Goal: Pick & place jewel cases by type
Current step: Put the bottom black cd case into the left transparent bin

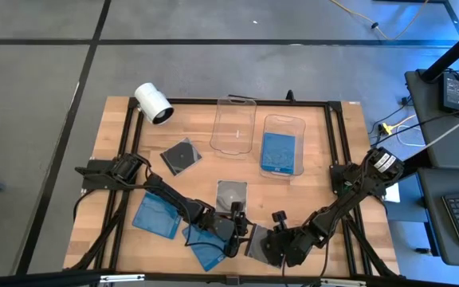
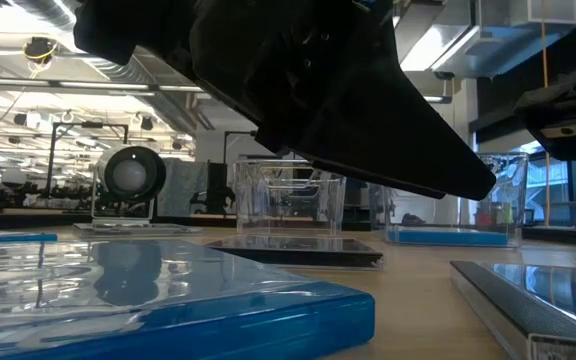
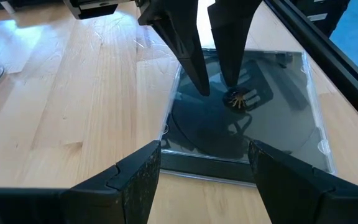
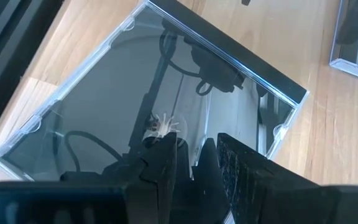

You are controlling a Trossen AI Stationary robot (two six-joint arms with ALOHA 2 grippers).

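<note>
High view: you see the wooden table point(image 1: 349, 231) with both arms low over its near edge. The left gripper point(image 1: 237, 227) and the right gripper point(image 1: 271, 239) meet over a dark case point(image 1: 255, 239) near centre. Two blue cases point(image 1: 155, 215) lie to its left, partly under the left arm. Another dark case point(image 1: 232, 193) lies just beyond, a third point(image 1: 180, 156) farther left. Two clear tubs point(image 1: 234, 125) stand at the far side; the right one holds a blue case point(image 1: 278, 151). A white cylinder point(image 1: 153, 103) lies at the far left.

Low view: a blue case point(image 2: 198, 300) fills the foreground.

Left wrist view: the left fingers point(image 3: 135, 186) stand released, above the dark case point(image 3: 272, 124).

Right wrist view: the right fingers point(image 4: 166, 168) stand narrowly parted above the case surface point(image 4: 104, 112); you cannot tell whether they grasp anything.
</note>
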